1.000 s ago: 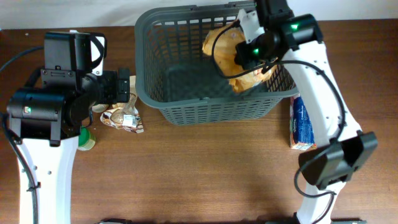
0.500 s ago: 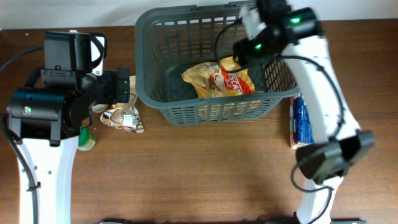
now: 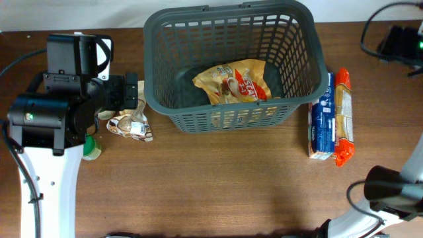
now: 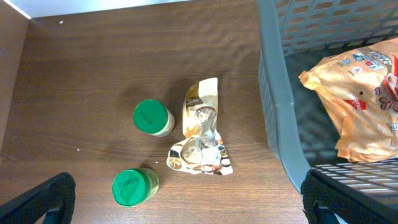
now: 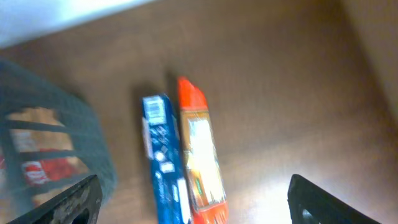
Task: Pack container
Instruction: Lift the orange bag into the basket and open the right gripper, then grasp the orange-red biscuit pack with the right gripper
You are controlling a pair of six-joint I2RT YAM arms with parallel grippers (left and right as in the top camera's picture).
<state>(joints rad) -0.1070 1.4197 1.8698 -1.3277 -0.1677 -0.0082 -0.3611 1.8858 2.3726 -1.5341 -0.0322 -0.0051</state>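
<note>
The container, a dark grey slotted basket (image 3: 153, 66), stands at the table's back centre. An orange snack bag (image 3: 231, 80) lies flat on its floor, also visible in the left wrist view (image 4: 354, 106). My left gripper (image 4: 193, 202) hovers open over the table left of the basket rim (image 4: 280, 112), nothing between its fingers. My right gripper (image 5: 193, 205) is open and empty, high above a blue box (image 5: 163, 155) and an orange packet (image 5: 200, 155) lying right of the basket (image 5: 93, 155). In the overhead view it shows only as a dark shape (image 3: 402, 43) at the far right edge.
A crumpled small snack pouch (image 4: 202, 134) lies left of the basket, with two green-lidded jars (image 4: 151, 117) (image 4: 132, 186) beside it. The blue box (image 3: 320, 122) and orange packet (image 3: 342, 116) lie side by side at the basket's right.
My right gripper opened, dropping the orange snack bag to the basket floor, then swung up and away to the far right. The left arm has not moved.
</note>
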